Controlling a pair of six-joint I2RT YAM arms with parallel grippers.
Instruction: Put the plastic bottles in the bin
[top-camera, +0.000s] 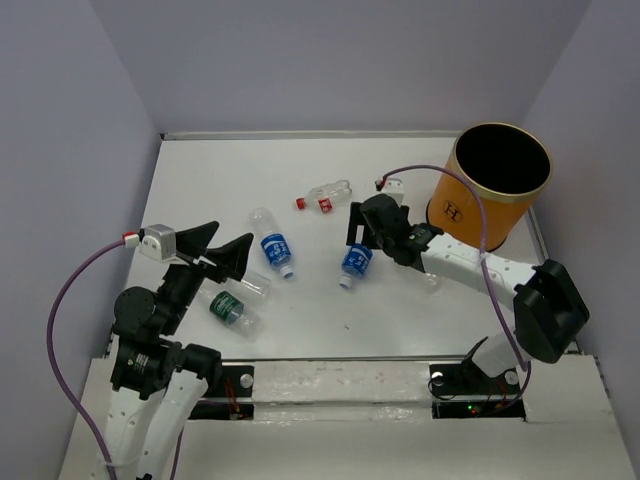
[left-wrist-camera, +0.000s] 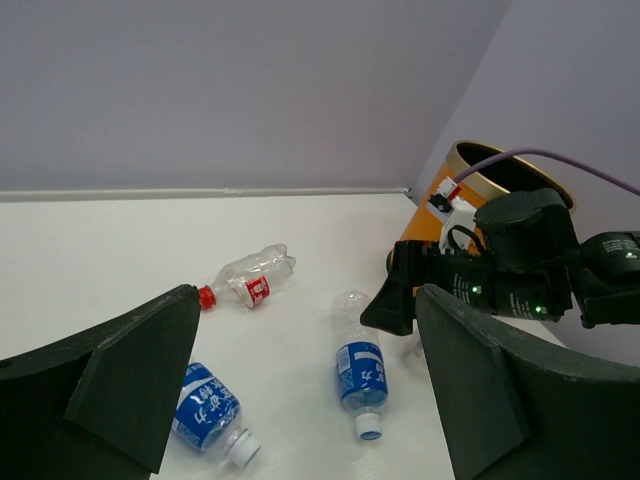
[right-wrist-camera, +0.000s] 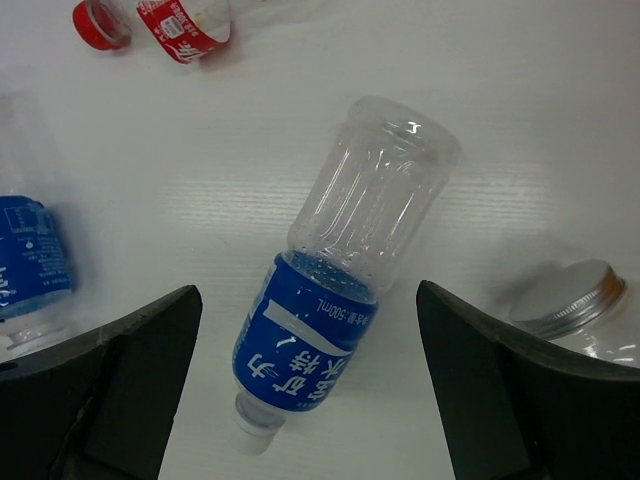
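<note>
The right end effector (top-camera: 358, 240) (right-wrist-camera: 305, 292) is spread wide over a blue-label bottle (top-camera: 355, 262) (right-wrist-camera: 375, 210). The bottle lies on the white tabletop (top-camera: 400, 320) between the fingers, touching neither, cap toward 7 o'clock in the top view, its clear body see-through. The orange bin (top-camera: 470, 215) stands upright near it at 2 o'clock, by the tabletop's far right corner; its inside shows only black, so I cannot tell what it holds.

The left end effector (top-camera: 225, 245) (left-wrist-camera: 305, 295) is also spread and holds nothing. A second blue-label bottle (top-camera: 272, 245) (left-wrist-camera: 205, 415) lies just at its 3 o'clock in the top view. A green-label bottle (top-camera: 228, 305) lies at its 6 o'clock, and a red-capped bottle (top-camera: 325, 195) (left-wrist-camera: 250, 280) lies farther out at 2 o'clock.
</note>
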